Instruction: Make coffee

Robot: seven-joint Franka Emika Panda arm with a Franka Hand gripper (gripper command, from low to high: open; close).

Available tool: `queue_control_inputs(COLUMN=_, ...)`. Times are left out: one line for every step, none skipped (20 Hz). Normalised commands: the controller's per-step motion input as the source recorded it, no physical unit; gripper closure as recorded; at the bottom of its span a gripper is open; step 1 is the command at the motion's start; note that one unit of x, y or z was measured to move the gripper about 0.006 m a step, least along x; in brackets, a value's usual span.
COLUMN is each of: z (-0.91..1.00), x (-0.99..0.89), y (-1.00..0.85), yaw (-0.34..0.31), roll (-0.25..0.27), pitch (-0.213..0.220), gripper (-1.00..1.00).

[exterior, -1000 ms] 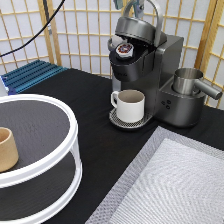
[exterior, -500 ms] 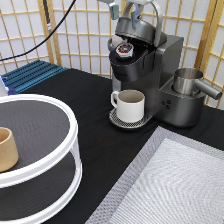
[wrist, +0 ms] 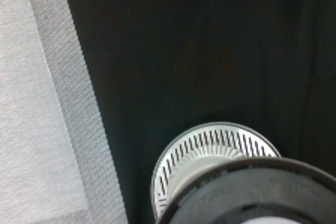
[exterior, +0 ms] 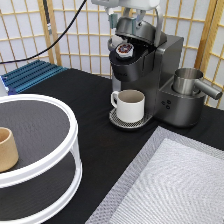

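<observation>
The exterior view showed the coffee (exterior: pixel 124 49) seated in the open pod chamber of the coffee machine (exterior: pixel 150 75), with the white mug (exterior: pixel 130 105) on the drip tray (exterior: pixel 117 120) below it. The gripper (exterior: pixel 125 22) hung at that view's top, just above the raised lid (exterior: pixel 142 30), and its jaws were spread. The wrist view showed the coffee machine's dark round top, the slotted drip tray (wrist: pixel 214 145), the black table (wrist: pixel 187 60) and a grey mat (wrist: pixel 45 125).
</observation>
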Motion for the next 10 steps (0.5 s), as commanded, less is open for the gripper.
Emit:
queue_control_inputs(z=-0.09, x=0.24, y=0.18, yaw=0.004, roll=-0.139, pitch=0.039, gripper=-1.00)
queue_control_inputs(z=-0.10, x=0.16, y=0.20, yaw=0.004, roll=-0.139, pitch=0.033, gripper=-1.00)
queue_control_inputs(z=-0.07, x=0.20, y=0.25, yaw=0.005, roll=-0.146, pitch=0.038, gripper=-1.00)
queue_control_inputs(z=-0.07, x=0.14, y=0.28, yaw=0.004, roll=-0.151, pitch=0.033, gripper=-1.00)
queue_control_inputs(z=-0.05, x=0.08, y=0.22, yaw=0.011, roll=-0.137, pitch=0.028, gripper=-1.00)
queue_control_inputs(z=-0.03, x=0.00, y=0.20, yaw=0.015, roll=-0.130, pitch=0.013, gripper=-1.00)
queue_control_inputs(z=-0.06, x=0.00, y=0.09, yaw=0.024, roll=-0.114, pitch=0.004, gripper=-1.00)
queue_control_inputs(z=-0.16, x=0.00, y=0.00, yaw=0.029, roll=-0.095, pitch=0.000, gripper=-1.00)
queue_control_inputs(z=-0.21, x=-0.07, y=0.00, yaw=0.027, roll=-0.086, pitch=0.000, gripper=-1.00)
queue_control_inputs(z=-0.27, x=-0.05, y=0.00, yaw=0.032, roll=-0.075, pitch=0.000, gripper=-1.00)
